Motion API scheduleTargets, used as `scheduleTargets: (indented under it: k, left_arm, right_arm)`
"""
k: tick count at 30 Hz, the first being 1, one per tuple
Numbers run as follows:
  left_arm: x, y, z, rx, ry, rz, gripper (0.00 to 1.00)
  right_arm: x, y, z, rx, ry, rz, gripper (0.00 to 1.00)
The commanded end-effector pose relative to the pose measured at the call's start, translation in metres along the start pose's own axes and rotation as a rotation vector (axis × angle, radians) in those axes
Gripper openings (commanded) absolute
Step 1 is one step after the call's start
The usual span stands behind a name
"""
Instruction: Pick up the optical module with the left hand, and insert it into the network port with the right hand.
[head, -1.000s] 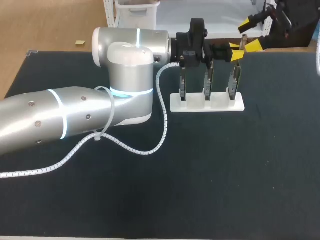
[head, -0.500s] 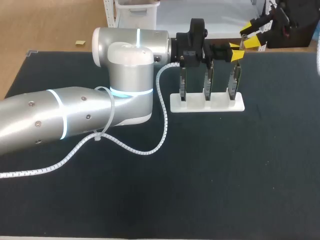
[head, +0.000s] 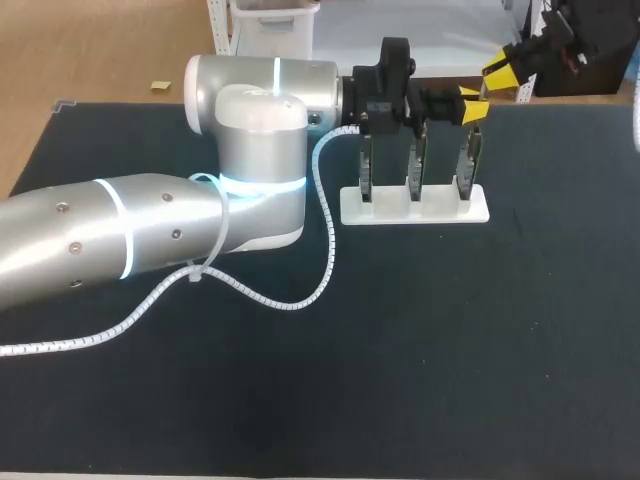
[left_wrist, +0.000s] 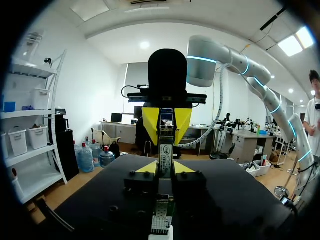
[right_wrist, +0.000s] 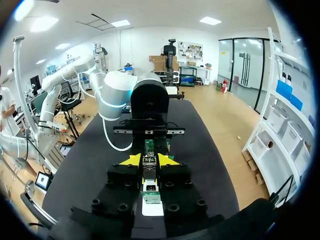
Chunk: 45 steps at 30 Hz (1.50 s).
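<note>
The optical module (left_wrist: 165, 150), a slim silver bar with a label, is held upright between my two grippers above the right end of the white rack (head: 415, 210). My left gripper (head: 470, 105) is shut on one end, its yellow tips (left_wrist: 148, 167) pressing both sides. Facing it, my right gripper (head: 503, 68) has its fingers closed on the module's other end (right_wrist: 149, 166). In the right wrist view the left gripper's black body (right_wrist: 149, 107) stands straight ahead. Three upright circuit boards (head: 413, 160) with network ports stand in the rack below the module.
My left arm's silver body (head: 250, 170) and its coiled white cable (head: 325, 240) lie across the table's left half. The dark mat (head: 450, 340) covers the table in front of the rack.
The right gripper's fingers have come together from wide apart onto the module's end. The left arm and the rack have kept still.
</note>
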<state>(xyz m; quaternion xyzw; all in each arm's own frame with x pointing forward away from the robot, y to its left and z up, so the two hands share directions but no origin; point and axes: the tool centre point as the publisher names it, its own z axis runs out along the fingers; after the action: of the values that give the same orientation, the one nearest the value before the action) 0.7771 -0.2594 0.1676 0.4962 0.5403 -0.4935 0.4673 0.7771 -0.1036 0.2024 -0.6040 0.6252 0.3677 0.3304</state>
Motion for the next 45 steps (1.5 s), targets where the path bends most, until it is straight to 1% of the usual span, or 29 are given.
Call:
scheduleTargets:
  k: [1, 2, 12, 22, 24, 30, 34, 36, 40, 45]
  left_arm:
    - [0.000, 0.000, 0.000, -0.005, 0.000, 0.000, 0.80]
    - [0.000, 0.000, 0.000, -0.005, 0.000, 0.000, 1.00]
    - [-0.001, -0.001, -0.003, -0.004, -0.003, 0.002, 1.00]
    - [-0.003, -0.007, -0.011, -0.032, 0.079, 0.012, 1.00]
    - [-0.003, -0.007, -0.013, -0.040, 0.100, 0.011, 1.00]
    - [-0.001, -0.008, -0.019, -0.061, 0.198, 0.031, 1.00]
    - [0.003, -0.006, -0.020, -0.066, 0.259, 0.033, 1.00]
    - [0.004, -0.005, -0.021, -0.061, 0.273, 0.028, 1.00]
    - [0.011, -0.001, -0.022, -0.052, 0.343, 0.039, 1.00]
    - [0.020, 0.002, -0.026, -0.028, 0.390, 0.045, 1.00]
  right_arm:
    - [0.000, 0.003, 0.001, 0.003, -0.001, 0.000, 0.00]
    - [0.000, 0.003, 0.001, 0.002, -0.001, 0.000, 0.00]
    - [-0.001, 0.002, 0.001, 0.004, 0.000, 0.000, 0.00]
    - [0.000, 0.001, 0.000, 0.012, -0.004, 0.001, 0.00]
    - [0.000, 0.001, 0.000, 0.012, -0.004, 0.000, 0.00]
    - [0.000, 0.001, 0.000, 0.012, -0.008, -0.002, 0.00]
    - [0.000, 0.002, 0.000, 0.012, -0.008, 0.001, 0.00]
    - [0.000, 0.002, 0.000, 0.011, -0.008, 0.000, 0.00]
    - [0.000, 0.002, 0.000, 0.014, -0.008, -0.001, 0.00]
    - [0.000, 0.003, 0.000, 0.011, -0.006, -0.002, 0.00]
